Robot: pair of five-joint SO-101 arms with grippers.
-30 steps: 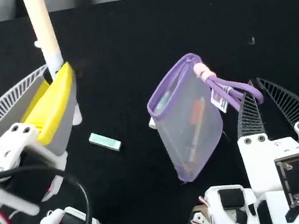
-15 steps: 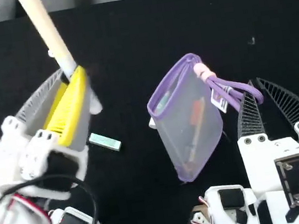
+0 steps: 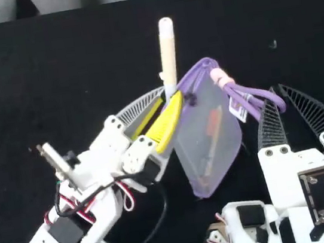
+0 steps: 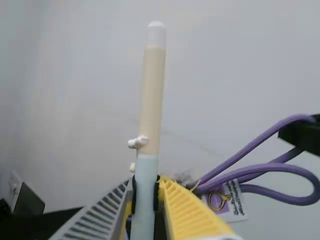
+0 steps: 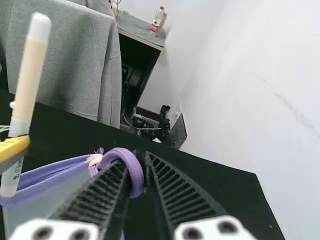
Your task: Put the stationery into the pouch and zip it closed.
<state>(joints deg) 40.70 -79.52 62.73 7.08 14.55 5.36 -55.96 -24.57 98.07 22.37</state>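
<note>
Left tool (image 3: 169,96) is clamping the stiff, probably slick pen (image 3: 167,48) low on its barrel, right at the pouch (image 3: 210,139) mouth. Right tool (image 5: 136,161) is pinching the strap (image 3: 254,97), holding the floppy, light pouch up.

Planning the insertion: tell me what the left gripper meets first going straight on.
Probably the translucent purple-rimmed pouch: the left gripper, shut on a cream pen, points at its open rim; depth is unclear.
</note>
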